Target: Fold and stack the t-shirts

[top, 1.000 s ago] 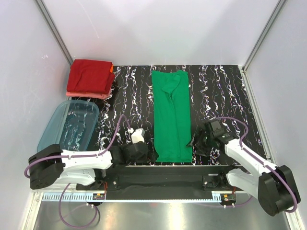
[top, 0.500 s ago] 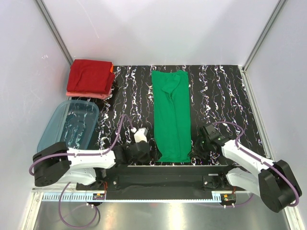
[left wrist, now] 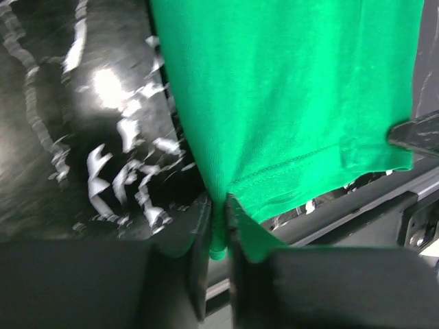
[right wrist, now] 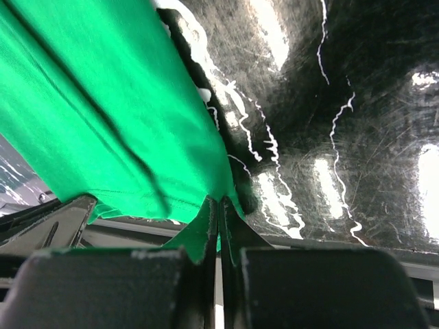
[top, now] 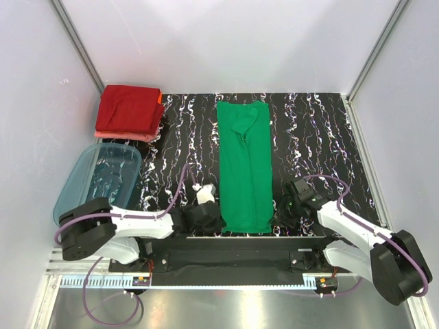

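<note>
Green tee (top: 245,168) lying lengthwise on marbled desk (top: 309,130) | left claw (left wrist: 218,229) clenched on near-left hem corner | right claw (right wrist: 219,216) clenched on near-right hem corner | red stack (top: 129,110) far-left

Here's the green t-shirt (top: 245,164), folded lengthwise into a long narrow strip and lying flat down the middle of the tabletop (top: 309,137). It runs from near the far edge right down to the near edge. The collar end is far and the stitched hem is near, with a folded-in flap showing towards the far end. Both near corners of the hem are puckered into tight pinches. In the far-left corner, the dark red shirts (top: 129,108) sit folded square and stacked, with a salmon-pink one (top: 122,135) peeking out underneath along the near side.
</note>
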`<state>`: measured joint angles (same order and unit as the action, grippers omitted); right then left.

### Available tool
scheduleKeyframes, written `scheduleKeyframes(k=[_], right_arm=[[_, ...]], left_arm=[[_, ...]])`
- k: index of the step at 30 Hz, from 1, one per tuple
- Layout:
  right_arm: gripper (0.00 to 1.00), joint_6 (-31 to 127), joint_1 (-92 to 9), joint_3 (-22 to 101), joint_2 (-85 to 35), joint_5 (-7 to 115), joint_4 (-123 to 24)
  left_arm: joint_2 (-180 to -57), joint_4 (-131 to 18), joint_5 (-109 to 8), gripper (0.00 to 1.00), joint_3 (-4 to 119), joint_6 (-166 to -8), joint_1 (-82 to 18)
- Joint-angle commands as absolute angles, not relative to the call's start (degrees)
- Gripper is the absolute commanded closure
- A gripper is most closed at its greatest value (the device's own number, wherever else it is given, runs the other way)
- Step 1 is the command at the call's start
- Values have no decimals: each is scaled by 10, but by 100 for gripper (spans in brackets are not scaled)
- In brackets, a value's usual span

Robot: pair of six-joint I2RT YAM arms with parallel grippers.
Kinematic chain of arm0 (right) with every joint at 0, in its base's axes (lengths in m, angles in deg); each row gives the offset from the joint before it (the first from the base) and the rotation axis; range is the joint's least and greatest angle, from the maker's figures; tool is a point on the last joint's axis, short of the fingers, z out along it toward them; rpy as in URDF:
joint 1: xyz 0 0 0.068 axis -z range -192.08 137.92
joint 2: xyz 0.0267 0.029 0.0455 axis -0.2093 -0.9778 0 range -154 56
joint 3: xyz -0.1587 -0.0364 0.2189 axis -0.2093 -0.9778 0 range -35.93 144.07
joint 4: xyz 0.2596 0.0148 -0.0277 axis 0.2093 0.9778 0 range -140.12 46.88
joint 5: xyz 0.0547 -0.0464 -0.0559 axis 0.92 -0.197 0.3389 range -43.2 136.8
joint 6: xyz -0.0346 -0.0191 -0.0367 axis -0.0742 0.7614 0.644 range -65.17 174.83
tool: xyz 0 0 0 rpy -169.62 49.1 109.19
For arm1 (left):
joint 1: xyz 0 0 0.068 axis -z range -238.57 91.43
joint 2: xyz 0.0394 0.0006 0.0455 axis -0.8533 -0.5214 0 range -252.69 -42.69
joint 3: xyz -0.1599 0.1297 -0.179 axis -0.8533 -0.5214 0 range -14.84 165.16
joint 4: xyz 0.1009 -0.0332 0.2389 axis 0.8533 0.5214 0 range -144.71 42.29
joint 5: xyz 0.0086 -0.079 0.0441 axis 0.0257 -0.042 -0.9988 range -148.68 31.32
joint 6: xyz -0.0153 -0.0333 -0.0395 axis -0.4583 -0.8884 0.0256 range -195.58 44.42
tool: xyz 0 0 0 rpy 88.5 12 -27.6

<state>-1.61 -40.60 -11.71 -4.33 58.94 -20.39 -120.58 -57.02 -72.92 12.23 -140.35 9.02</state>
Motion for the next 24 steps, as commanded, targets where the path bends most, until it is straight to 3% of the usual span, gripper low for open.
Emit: scheduleKeyframes(k=[1,4,16,24], right_arm=[[100,-26,-414,-120,-19,591,-199],[100,-26,-414,-112,-1,585,-175],[100,-14,-414,0,44,584,-97],[100,10,-414,87,-1,566,-80]], left_arm=[[-1156,-501,-749,89,93,-1421,90],[-1108,-493,-751,98,71,-1421,90],[-1035,-331,-754,96,238,-1345,55],[-1049,-319,-699,95,317,-1289,-10]])
